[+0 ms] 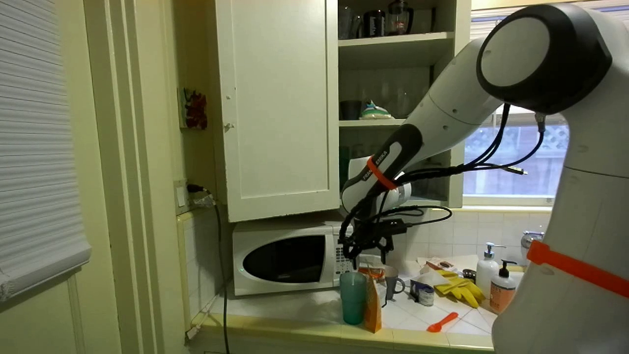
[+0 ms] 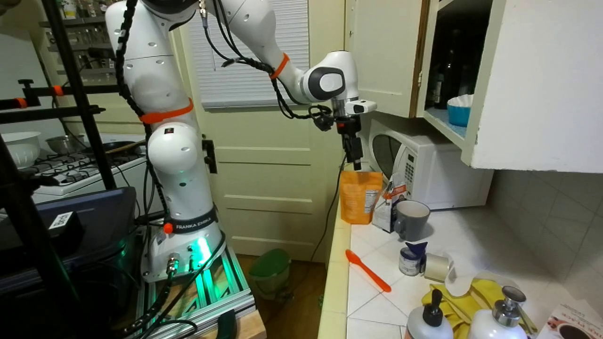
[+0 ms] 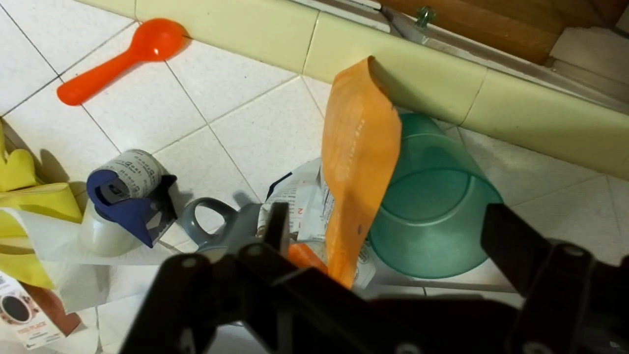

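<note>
My gripper point(image 1: 369, 263) is open and empty, pointing down above the counter; it also shows in the wrist view point(image 3: 386, 216). Below it stand an upright orange pouch point(image 1: 372, 307) and a teal cup point(image 1: 353, 297), side by side near the counter's front edge. In the wrist view the pouch point(image 3: 361, 132) and the cup's open mouth point(image 3: 432, 241) lie between the fingers. In an exterior view the fingertips point(image 2: 357, 165) are just above the pouch point(image 2: 360, 197), and the cup is hidden there. A white printed bag point(image 2: 384, 214) and a grey mug point(image 2: 411, 220) stand beside the pouch.
A white microwave point(image 1: 285, 260) stands behind, under an open cabinet door point(image 1: 282, 108). An orange-red spoon point(image 2: 367, 270), a blue tape dispenser point(image 3: 132, 196), yellow gloves point(image 1: 459, 287) and two pump bottles point(image 1: 502, 290) lie or stand along the counter.
</note>
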Robot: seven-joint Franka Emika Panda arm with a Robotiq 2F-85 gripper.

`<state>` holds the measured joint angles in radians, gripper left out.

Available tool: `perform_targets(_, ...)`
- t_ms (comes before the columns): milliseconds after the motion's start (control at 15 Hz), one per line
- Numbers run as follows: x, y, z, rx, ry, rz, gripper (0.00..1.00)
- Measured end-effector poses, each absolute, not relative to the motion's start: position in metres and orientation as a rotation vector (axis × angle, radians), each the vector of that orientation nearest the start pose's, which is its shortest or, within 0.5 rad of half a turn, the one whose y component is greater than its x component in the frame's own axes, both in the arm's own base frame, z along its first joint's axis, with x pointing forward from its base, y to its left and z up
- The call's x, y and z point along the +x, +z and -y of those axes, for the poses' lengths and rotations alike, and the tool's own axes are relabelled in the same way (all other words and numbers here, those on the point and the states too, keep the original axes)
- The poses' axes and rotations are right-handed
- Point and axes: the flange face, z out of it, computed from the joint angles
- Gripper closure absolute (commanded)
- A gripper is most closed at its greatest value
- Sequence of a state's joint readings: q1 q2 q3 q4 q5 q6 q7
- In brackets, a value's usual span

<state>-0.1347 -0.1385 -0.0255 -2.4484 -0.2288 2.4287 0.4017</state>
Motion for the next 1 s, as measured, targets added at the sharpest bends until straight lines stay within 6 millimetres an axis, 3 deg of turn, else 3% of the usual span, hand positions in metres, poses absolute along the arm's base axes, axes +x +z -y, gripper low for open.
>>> perform_targets(267, 0.472, 0.354, 0.08, -3.194, -0.194, -0.715, 0.0)
perform_targets(400, 0.472, 0.349, 0.081, -3.19, -0.177, -0.734, 0.26)
perform_targets(1000, 0.473, 0.333, 0.082, -3.195, -0.122, -0.739, 0.96)
